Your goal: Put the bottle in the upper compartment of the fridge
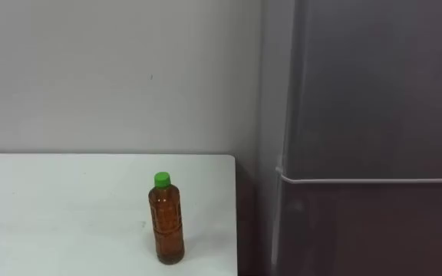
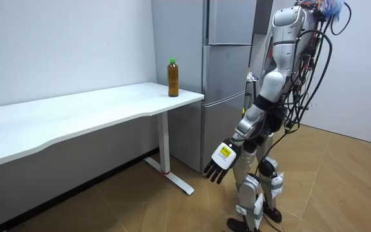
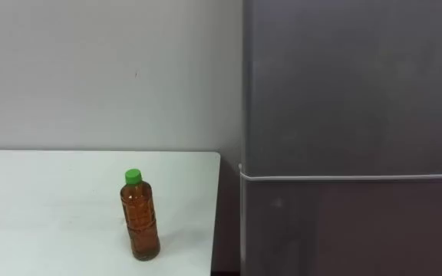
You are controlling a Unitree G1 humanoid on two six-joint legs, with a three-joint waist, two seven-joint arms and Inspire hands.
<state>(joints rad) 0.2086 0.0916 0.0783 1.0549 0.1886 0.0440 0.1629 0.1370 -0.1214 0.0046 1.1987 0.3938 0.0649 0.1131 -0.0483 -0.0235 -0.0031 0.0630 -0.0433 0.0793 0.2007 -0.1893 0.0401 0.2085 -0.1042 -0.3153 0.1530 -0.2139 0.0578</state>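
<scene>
A clear bottle (image 1: 167, 226) of brown liquid with a green cap stands upright on the white table (image 1: 67, 207), close to its right edge. In the room view the bottle (image 2: 172, 78) is at the table's far corner, beside the tall grey fridge (image 2: 227, 64). The fridge (image 1: 374, 92) stands right of the table with its doors shut; a horizontal seam (image 1: 374, 181) divides two of them. I stand a step back from the fridge, facing it. My left hand (image 2: 221, 161) hangs low at my side, open and holding nothing, well away from the bottle.
A narrow dark gap (image 1: 245, 222) separates the table's right edge from the fridge. A plain white wall (image 1: 113, 69) runs behind the table. The long table (image 2: 76, 113) stretches toward the room view's left over wooden floor (image 2: 172, 206).
</scene>
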